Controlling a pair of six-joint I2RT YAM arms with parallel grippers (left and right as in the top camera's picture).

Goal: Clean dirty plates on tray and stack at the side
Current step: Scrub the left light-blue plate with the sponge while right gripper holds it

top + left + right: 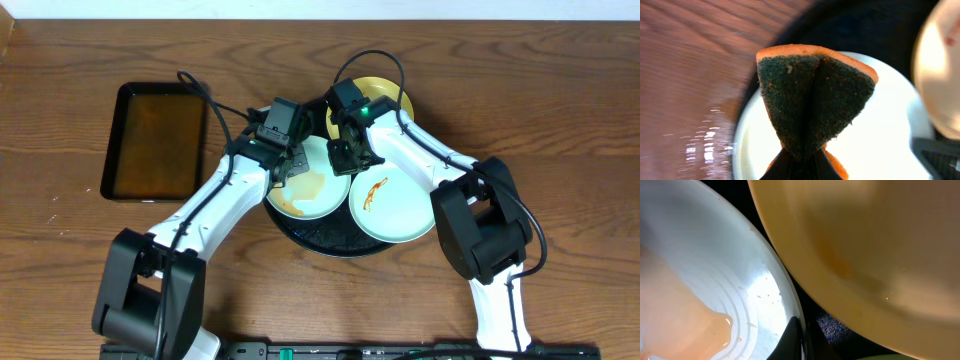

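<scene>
Sponge (815, 105) is held folded in the left gripper (799, 167), jaws clamped on its lower end w/ the dark scrub side out, presumably so the rough face meets the sauce. It is hung over the left mint plate (325, 192), which lies at the round tray's (330, 245) left edge w/ a tan smear not yet wiped.

The right gripper (801, 341) is seen w/ jaws together, tips at that plate's rim next to the yellow plate (865, 245). It is prob. set there to steady the plate; whether the rim is actually pinched cannot be told.

The right mint plate (400, 205), an orange streak on it, is set at the tray's right-front edge, the yellow one at the back edge. All 3 are crowded rim to rim, so little room is left btw. them. Open tabletop (560, 110) is offered right of the tray for stacking. To the left, room is narrowed by the empty rectangular tray (110, 150) with a brown bottom.
</scene>
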